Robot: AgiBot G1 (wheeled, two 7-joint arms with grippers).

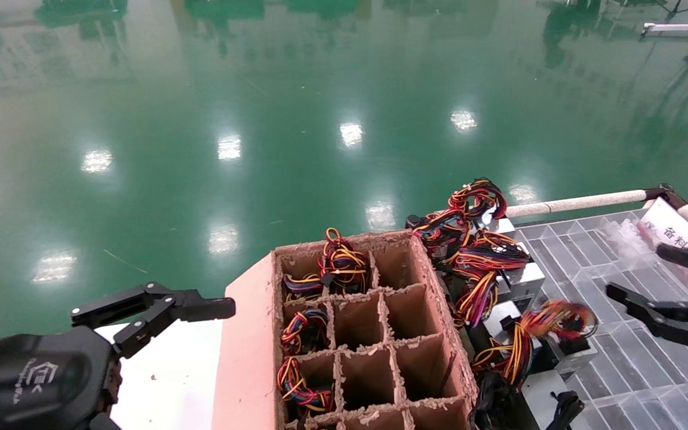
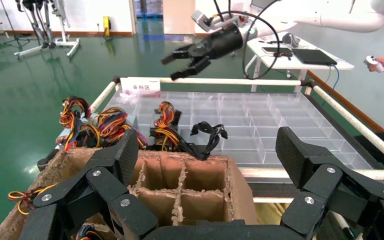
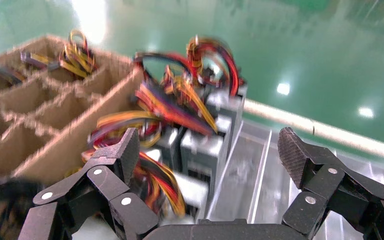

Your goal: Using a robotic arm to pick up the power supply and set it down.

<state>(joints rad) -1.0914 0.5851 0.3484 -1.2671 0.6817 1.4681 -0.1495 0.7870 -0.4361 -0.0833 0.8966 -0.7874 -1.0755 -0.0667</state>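
Power supplies (image 1: 517,280) with looped red, yellow and black wires lie in a row along the clear gridded tray's (image 1: 648,370) left edge, just beside the divided cardboard box (image 1: 380,334). The right gripper (image 1: 648,280) hangs above the tray near its right side, fingers spread wide and holding nothing (no contact with any unit). The left gripper (image 1: 153,310), also wide open and empty, sits by the box's left side.

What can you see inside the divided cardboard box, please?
In the cardboard box, the left-column cells and the far row's middle cell hold wire bundles; the other visible cells look empty. The units beneath the wires are hidden by the dividers.
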